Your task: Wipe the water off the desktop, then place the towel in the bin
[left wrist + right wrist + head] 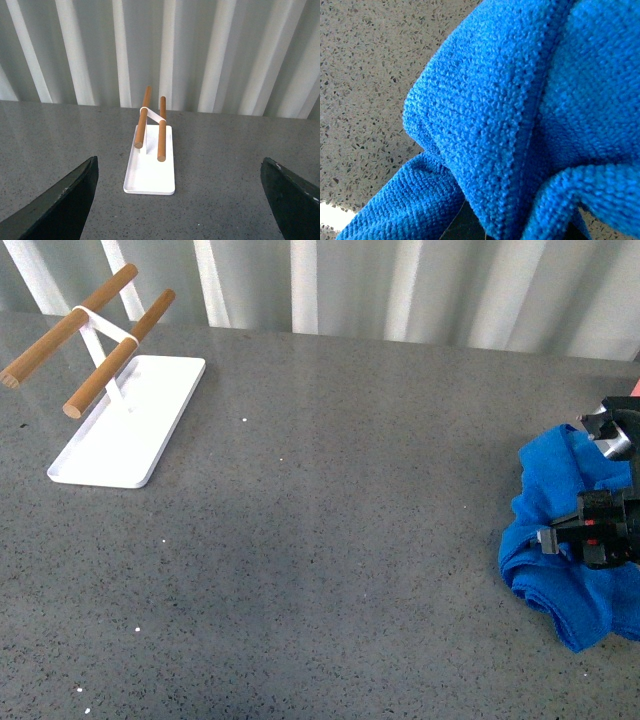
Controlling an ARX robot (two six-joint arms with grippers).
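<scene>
The right fingers (605, 530) clamped the bunched towel (560, 540) at 3 o'clock on the table (330, 540); the left fingers (65, 200) stood apart. No water showed, so wiping was judged done, with the towel not yet binned.

The place looks like a staged test bench in a lab or demo bay, not a lived-in room. A wide dark grey, black-speckled stone-like counter (330, 540) fills the front view from edge to edge. Behind it runs a pale grey-and-white backdrop of vertical folds (400, 290); whether it is a curtain or a ribbed panel cannot be told. On the counter's far left stands a flat white rectangular tray (140, 435) carrying two round brown wooden bars (118, 352). The light is soft and even.
</scene>
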